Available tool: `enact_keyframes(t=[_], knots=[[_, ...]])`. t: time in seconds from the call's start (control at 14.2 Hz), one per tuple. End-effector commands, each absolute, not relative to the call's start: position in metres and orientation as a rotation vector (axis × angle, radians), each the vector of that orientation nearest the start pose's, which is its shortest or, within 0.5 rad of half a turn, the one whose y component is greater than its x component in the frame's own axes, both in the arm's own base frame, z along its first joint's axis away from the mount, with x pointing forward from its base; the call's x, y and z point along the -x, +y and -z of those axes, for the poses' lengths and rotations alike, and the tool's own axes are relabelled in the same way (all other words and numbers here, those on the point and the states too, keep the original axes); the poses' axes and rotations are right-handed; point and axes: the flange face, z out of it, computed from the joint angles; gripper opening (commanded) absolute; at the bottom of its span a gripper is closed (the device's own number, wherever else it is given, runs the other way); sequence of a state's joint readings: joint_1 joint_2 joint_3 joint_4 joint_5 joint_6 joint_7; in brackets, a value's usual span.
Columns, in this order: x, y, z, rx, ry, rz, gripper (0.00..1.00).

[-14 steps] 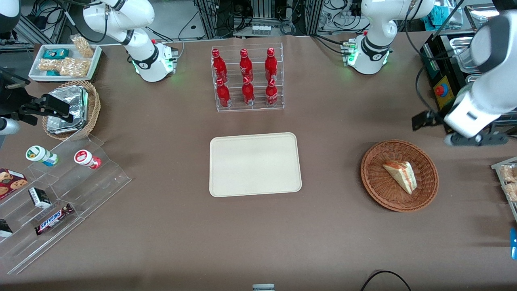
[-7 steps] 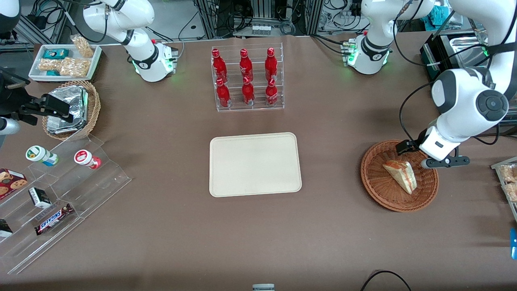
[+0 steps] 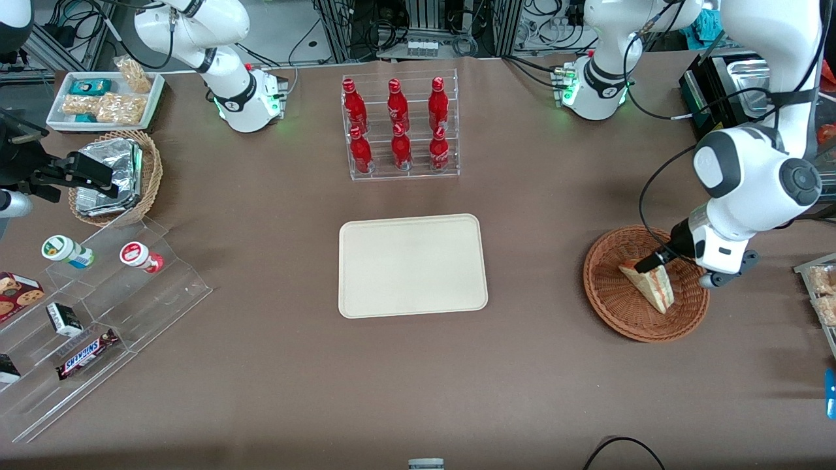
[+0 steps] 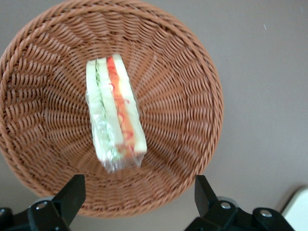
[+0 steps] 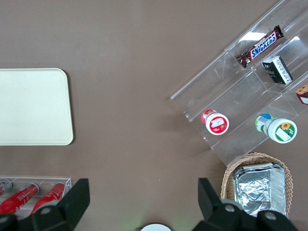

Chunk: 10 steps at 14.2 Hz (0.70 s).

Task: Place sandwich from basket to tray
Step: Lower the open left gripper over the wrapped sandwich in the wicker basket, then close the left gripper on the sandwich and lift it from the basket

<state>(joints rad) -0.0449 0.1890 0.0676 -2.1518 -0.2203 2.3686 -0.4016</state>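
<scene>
Overhead, gripper pointing straight down above sandwich in basket, jaws spread wide, empty.

1. The left arm shows glossy white shells with dark grey joint caps.
2. A black cable loops beside its wrist.
3. The gripper has black angular fingers with round screws.
4. The base glows green.

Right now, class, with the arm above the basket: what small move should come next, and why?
Probably lower the gripper straight down: its fingers are open and hover above the sandwich, which lies ungrasped in the basket.
</scene>
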Motion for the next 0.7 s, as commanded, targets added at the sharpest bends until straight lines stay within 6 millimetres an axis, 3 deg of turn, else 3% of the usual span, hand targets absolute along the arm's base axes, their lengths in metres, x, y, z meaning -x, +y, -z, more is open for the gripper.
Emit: enact_keyframes(t=[0.0,0.35,0.42,0.49,0.63], knots=[[-0.570,0.011,-0.304,3.126,-1.008,0.017,1.00],[-0.575,0.020,-0.275,3.099,-1.030,0.024,1.00],[-0.574,0.022,-0.267,3.093,-1.035,0.009,0.95],[-0.574,0.026,-0.264,3.082,-1.030,0.004,0.77],[-0.573,0.029,-0.262,3.076,-1.023,0.002,0.28]])
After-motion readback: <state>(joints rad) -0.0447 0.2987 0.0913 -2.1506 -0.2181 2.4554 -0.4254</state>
